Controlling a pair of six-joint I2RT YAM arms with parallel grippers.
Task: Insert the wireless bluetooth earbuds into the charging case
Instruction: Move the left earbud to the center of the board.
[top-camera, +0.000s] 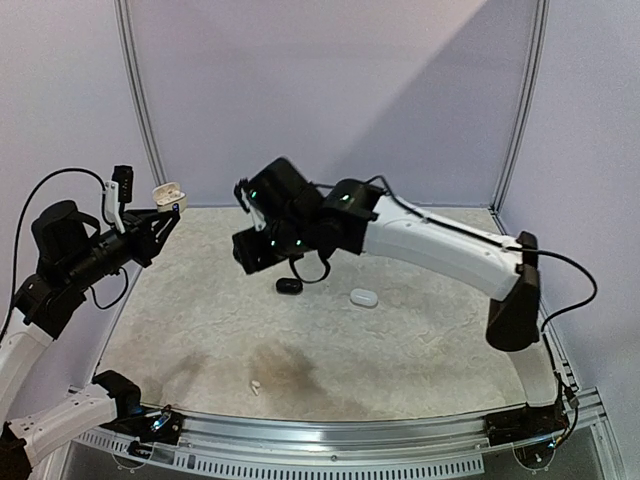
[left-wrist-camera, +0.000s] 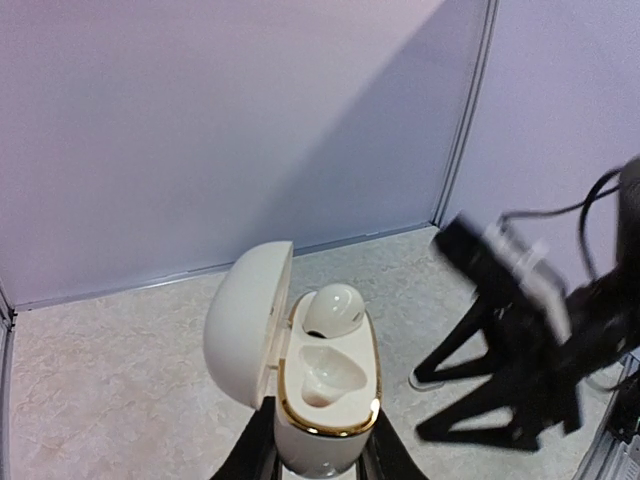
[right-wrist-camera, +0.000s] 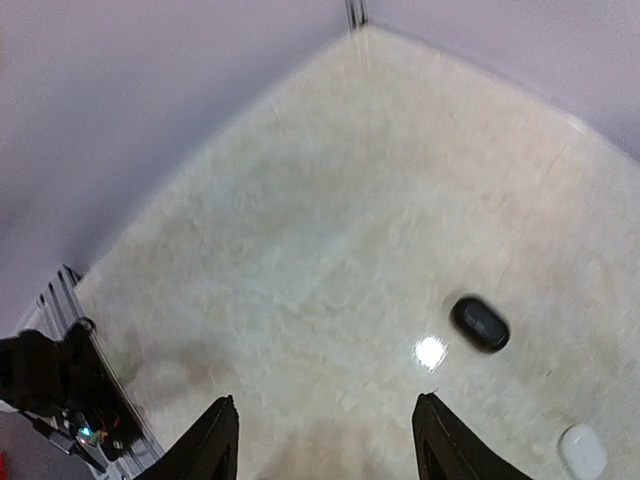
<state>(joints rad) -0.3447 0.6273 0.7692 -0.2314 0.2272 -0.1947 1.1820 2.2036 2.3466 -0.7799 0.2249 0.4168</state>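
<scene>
**Two arms up, one case held open**

Top view: your left fingers (top-camera: 165, 217) are clamped on an open white charging case (top-camera: 168, 190), held high over the left edge of the bench (top-camera: 420, 340). A tiny white earbud (top-camera: 254, 386) lies near the front edge. A black case (top-camera: 289, 286) and a closed white case (top-camera: 364, 297) sit mid-bench.

Left wrist: a seated bud (left-wrist-camera: 333, 308) fills the charging case's far well.

Right wrist: your right fingers (right-wrist-camera: 215, 440) stand apart above the bench.

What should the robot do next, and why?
Probably the right gripper should go pick up the white bud on the table: its jaws are open and empty, and the open case in the left gripper has one slot empty.
</scene>
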